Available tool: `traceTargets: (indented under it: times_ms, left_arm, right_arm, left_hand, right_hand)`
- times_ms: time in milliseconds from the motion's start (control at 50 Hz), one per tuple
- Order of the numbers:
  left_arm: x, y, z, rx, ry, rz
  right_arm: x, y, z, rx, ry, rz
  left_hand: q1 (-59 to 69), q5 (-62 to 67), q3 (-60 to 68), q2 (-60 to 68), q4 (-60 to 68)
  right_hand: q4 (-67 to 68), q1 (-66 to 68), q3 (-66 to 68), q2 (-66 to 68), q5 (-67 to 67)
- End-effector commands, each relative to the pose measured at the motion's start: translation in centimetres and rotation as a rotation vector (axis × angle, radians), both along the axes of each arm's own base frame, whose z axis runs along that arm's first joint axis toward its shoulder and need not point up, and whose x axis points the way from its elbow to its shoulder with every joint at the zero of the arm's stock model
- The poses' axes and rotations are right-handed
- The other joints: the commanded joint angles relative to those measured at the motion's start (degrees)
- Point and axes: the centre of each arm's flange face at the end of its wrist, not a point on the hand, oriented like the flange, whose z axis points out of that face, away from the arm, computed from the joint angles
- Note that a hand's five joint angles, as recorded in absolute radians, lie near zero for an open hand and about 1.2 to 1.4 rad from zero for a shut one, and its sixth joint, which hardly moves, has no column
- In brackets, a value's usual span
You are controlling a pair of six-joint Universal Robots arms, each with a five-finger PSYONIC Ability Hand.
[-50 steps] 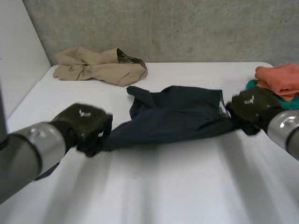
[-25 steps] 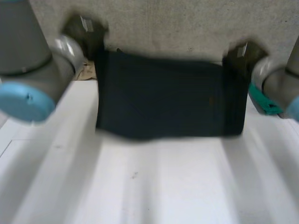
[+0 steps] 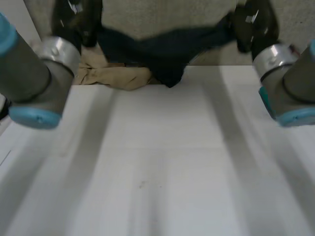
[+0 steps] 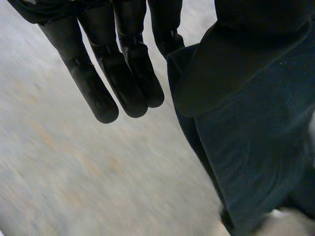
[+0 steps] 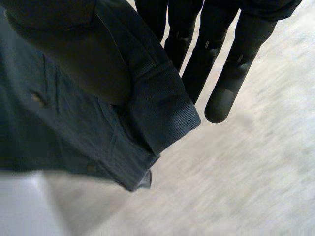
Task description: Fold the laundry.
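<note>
Dark navy garment [image 3: 162, 49] is suspended above the far end of the white worktop [image 3: 157, 162], stretched between both raised hands and sagging at its middle; whether the lowest fold touches the worktop cannot be told. Left hand [image 3: 78, 19] holds the garment's left end. In the left wrist view its fingers [image 4: 123, 73] are straight and close together, and the cloth is pinched under the thumb beside them, hanging down past the palm. Right hand [image 3: 251, 22] holds the right end. In the right wrist view its fingers [image 5: 221, 73] are likewise straight, with the thumb clamping a stitched hem band. A crumpled tan garment [image 3: 113, 76] lies on the worktop beneath the left portion.
</note>
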Motion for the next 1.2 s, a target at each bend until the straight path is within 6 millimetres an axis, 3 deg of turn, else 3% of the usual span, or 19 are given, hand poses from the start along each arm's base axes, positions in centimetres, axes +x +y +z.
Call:
traceTargets:
  times_ms: [20,100,160,220,360,460,500,560,660,780,1060,1200]
  left_arm:
    - [-0.8,1.2,-10.6,0.255,-0.124,-0.061]
    - [-0.5,2.5,-13.9,0.354,-0.168,-0.072]
    - [0.1,3.6,-14.1,0.394,-0.174,-0.074]
    - [0.6,4.7,-13.4,0.426,-0.175,-0.077]
    - [3.2,11.7,-11.6,0.679,-0.359,-0.093]
    - [6.5,19.1,-10.8,0.949,-0.720,-0.145]
    - [7.1,20.9,-10.5,1.003,-0.804,-0.180]
    - [6.8,21.5,-10.1,0.942,-0.843,-0.209]
    - [5.2,20.2,-9.9,0.800,-0.810,-0.193]
    - [2.1,15.5,-10.8,0.665,-0.748,-0.120]
    - [-6.5,2.2,-7.8,0.159,-0.351,-0.081]
    - [-9.2,-2.4,-10.7,0.080,-0.306,-0.073]
  right_arm:
    - [0.2,1.1,-9.0,0.234,0.164,-0.033]
    - [-0.6,2.4,-11.8,0.342,0.233,-0.062]
    - [-1.0,3.8,-12.8,0.415,0.265,-0.063]
    - [-1.2,5.2,-12.6,0.455,0.288,-0.056]
    - [-3.9,11.0,-10.0,0.645,0.464,-0.039]
    - [-8.6,15.6,-9.1,0.955,0.658,-0.018]
    - [-8.8,16.3,-9.0,0.970,0.678,0.028]
    - [-8.2,16.6,-9.4,0.937,0.681,0.109]
    - [-8.2,15.8,-11.0,0.971,0.659,0.112]
    - [-7.8,13.5,-12.5,0.990,0.645,0.050]
    - [-7.1,4.3,-8.8,0.605,0.192,-0.140]
    - [-6.3,-0.3,-9.6,0.423,0.131,-0.154]
  left_hand:
    - [13.8,12.0,11.7,11.4,11.1]
    - [13.8,12.0,11.7,11.4,11.1]
    - [13.8,12.0,11.7,11.4,11.1]
    - [13.8,12.0,11.7,11.4,11.1]
    - [13.8,12.0,11.7,11.4,11.1]
    - [13.8,12.0,11.7,11.4,11.1]
    - [13.8,12.0,11.7,11.4,11.1]
    - [13.8,12.0,11.7,11.4,11.1]
    - [13.8,12.0,11.7,11.4,11.1]
    - [13.8,12.0,11.7,11.4,11.1]
    - [13.8,12.0,11.7,11.4,11.1]
    - [13.8,12.0,11.7,11.4,11.1]
  right_hand:
    - [11.4,16.5,11.5,12.7,11.6]
    - [11.4,16.5,11.5,12.7,11.6]
    - [11.4,16.5,11.5,12.7,11.6]
    - [11.4,16.5,11.5,12.7,11.6]
    - [11.4,16.5,11.5,12.7,11.6]
    - [11.4,16.5,11.5,12.7,11.6]
    - [11.4,16.5,11.5,12.7,11.6]
    - [11.4,16.5,11.5,12.7,11.6]
    - [11.4,16.5,11.5,12.7,11.6]
    - [11.4,16.5,11.5,12.7,11.6]
    - [11.4,16.5,11.5,12.7,11.6]
    - [11.4,16.5,11.5,12.7,11.6]
